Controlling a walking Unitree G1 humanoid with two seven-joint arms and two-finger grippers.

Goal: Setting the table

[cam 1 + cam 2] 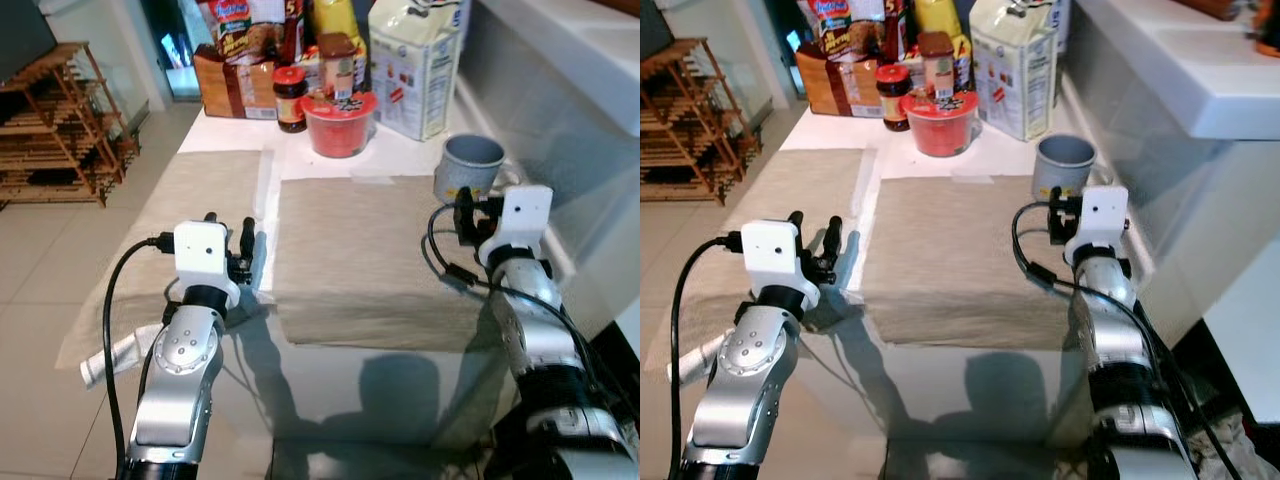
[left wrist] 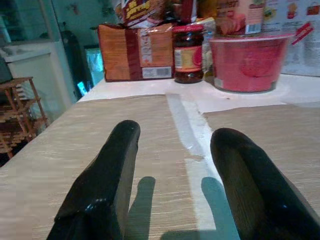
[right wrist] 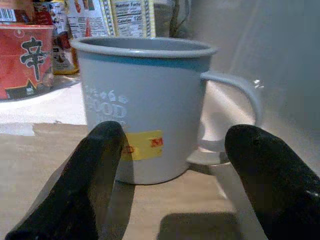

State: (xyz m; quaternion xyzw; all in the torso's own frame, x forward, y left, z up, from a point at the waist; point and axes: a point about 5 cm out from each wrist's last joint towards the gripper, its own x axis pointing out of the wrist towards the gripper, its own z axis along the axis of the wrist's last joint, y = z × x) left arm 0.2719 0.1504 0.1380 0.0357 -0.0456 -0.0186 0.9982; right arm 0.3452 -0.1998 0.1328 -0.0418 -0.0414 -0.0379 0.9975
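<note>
Your right gripper (image 3: 167, 165) has its fingers wide apart, aimed at the mug (image 3: 145, 105), which stands on the far right corner of the right mat (image 1: 370, 260), close to the wall. Your left gripper (image 2: 172, 175) is open too, low over the left mat (image 1: 200, 190). Watch the handle (image 3: 240, 100): it sticks out toward one finger, so if you close off-center, you may push the mug or tip it.

A white bench (image 1: 420, 150) carries two beige placemats (image 1: 370, 255) side by side, a grey mug (image 1: 468, 166) at the right, and food packages (image 1: 415, 65) along its far edge.
</note>
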